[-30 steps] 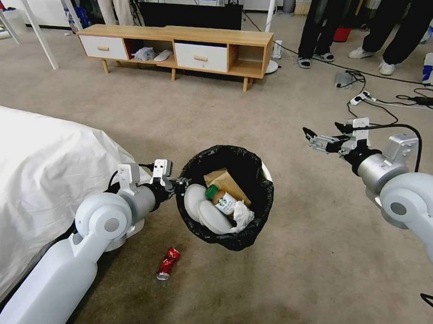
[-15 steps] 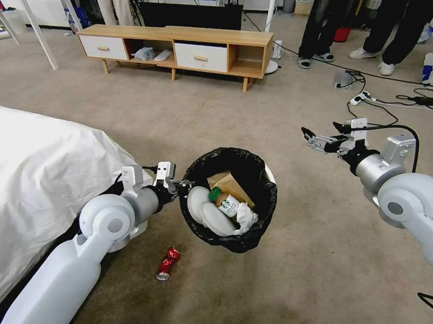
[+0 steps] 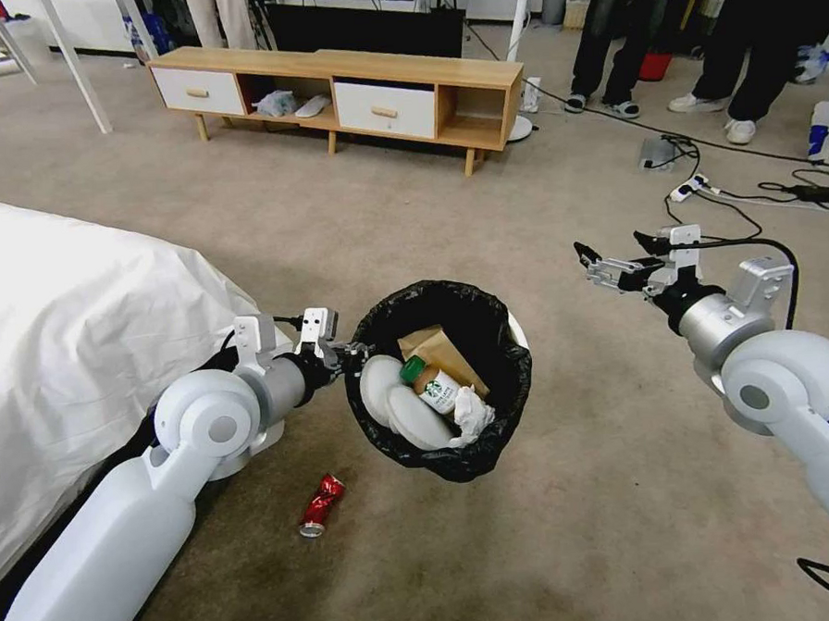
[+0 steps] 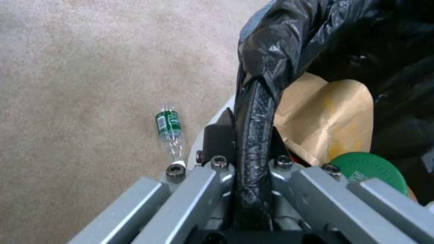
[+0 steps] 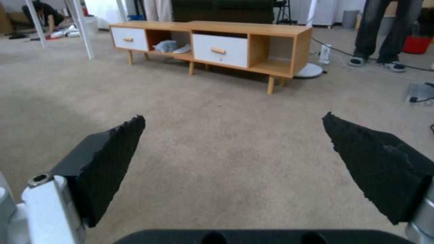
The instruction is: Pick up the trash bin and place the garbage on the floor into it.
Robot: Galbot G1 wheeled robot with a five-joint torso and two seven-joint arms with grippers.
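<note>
Head view: the left gripper is clenched on the rim of the bin, at the side nearest the bed, and holds it above the floor. The bin's black bag folds over the rim. Inside lie a brown paper bag, a brown-drink bottle with a green cap, a white tissue and two pale round pieces leaning against the wall on the gripper's side. A crushed red can lies on the floor near the bed's edge, below the left forearm and just apart from the bin.

Left wrist view: the gripper's two fingers press together on the bag-covered rim, one finger outside the wall and one inside. The paper bag and the green cap show within the bin. A clear bottle with a green label lies on the floor, apart from the bin.

The right gripper hangs in the air well to the right of the bin, released and holding nothing. In the right wrist view its black pads stand spread wide over bare floor, touching nothing, pointing toward a wooden cabinet across the room.
</note>
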